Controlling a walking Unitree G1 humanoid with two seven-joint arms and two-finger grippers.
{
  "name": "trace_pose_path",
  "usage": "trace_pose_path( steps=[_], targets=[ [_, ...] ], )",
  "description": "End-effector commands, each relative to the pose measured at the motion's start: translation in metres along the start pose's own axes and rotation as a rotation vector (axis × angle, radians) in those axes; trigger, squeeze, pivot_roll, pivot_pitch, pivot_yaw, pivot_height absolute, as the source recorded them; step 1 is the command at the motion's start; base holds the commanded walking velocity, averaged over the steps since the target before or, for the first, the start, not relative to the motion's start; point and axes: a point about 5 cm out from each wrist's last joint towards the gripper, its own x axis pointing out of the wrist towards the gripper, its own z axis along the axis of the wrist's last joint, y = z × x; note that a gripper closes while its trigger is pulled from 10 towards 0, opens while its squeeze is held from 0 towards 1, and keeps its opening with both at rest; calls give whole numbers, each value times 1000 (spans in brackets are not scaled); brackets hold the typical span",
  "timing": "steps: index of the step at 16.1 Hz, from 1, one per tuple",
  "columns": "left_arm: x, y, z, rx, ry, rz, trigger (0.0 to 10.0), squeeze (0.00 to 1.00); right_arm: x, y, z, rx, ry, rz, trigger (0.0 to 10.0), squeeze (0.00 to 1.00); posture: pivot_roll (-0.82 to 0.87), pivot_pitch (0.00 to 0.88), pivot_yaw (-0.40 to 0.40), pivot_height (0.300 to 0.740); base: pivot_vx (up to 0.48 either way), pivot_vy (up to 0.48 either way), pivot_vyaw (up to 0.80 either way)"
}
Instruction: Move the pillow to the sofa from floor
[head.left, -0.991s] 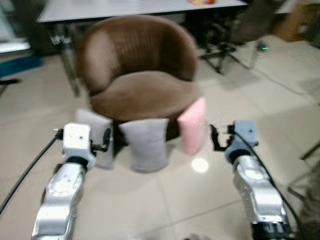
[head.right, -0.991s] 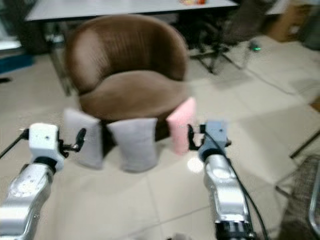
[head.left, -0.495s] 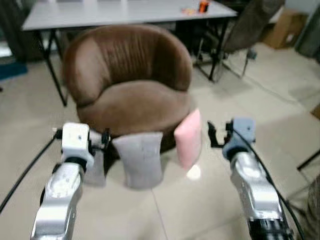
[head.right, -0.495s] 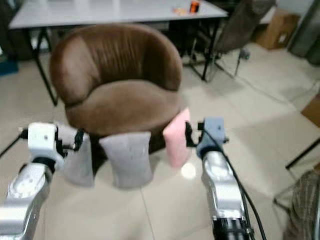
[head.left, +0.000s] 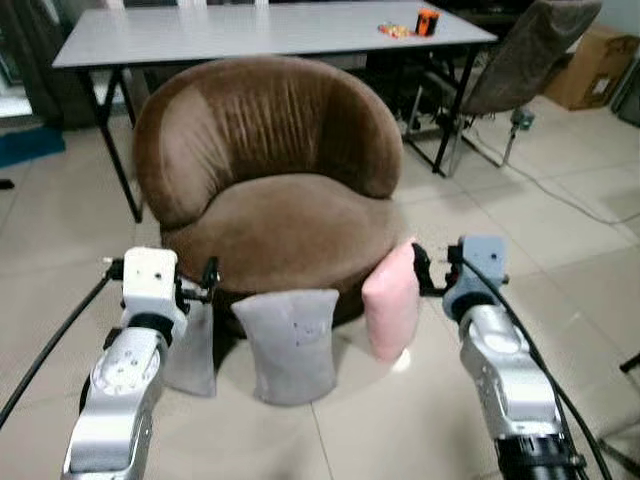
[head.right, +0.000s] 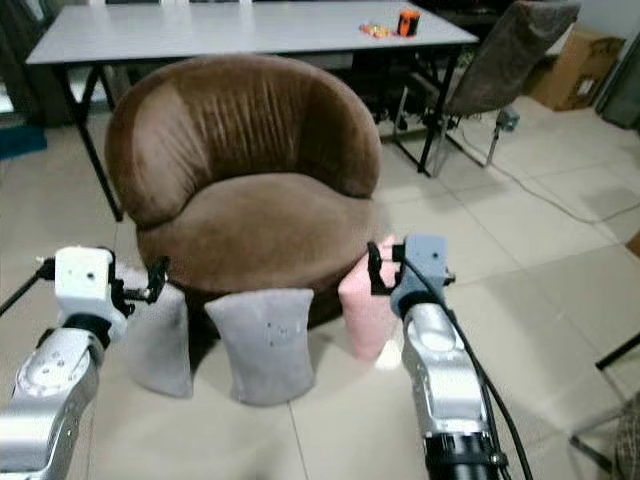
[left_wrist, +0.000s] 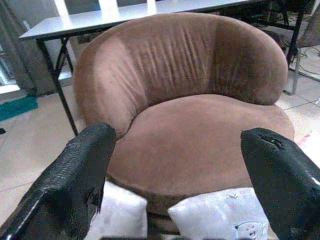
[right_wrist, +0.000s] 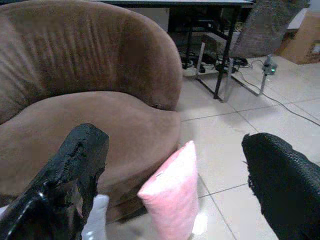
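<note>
Pink pillow (head.left: 391, 311) stands on edge on floor (head.left: 420, 420), leaning on brown sofa (head.left: 275, 215), just ahead of right gripper (right_wrist: 175, 175), fingers spread wide, empty. Looks light, soft, squashy; pinch upper edge. Two grey pillows (head.left: 287, 345) before left gripper (left_wrist: 175, 175), also spread.

We hold both silver arms stretched forward, level with each other. Our left end effector (left_wrist: 180, 185) is spread wide, and our right end effector (right_wrist: 175, 185) gapes equally, gripping nothing.
</note>
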Motion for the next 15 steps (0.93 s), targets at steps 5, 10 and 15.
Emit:
trace_pose_path(
  steps=[5,10,15],
  targets=[
    [0,-6,5,7,-13,-36,10000,0,0,-6,0,-2,-6,-19,10000,0,-45,0,8,740,373,0,0],
    [3,-7,6,9,-18,-45,10000,0,0,-8,2,8,-17,-30,10000,0,-47,0,11,740,370,0,0],
    [3,-5,4,-8,-12,-16,10000,0,3,-6,3,4,-21,-24,10000,0,-45,0,4,740,138,0,0]
  ],
)
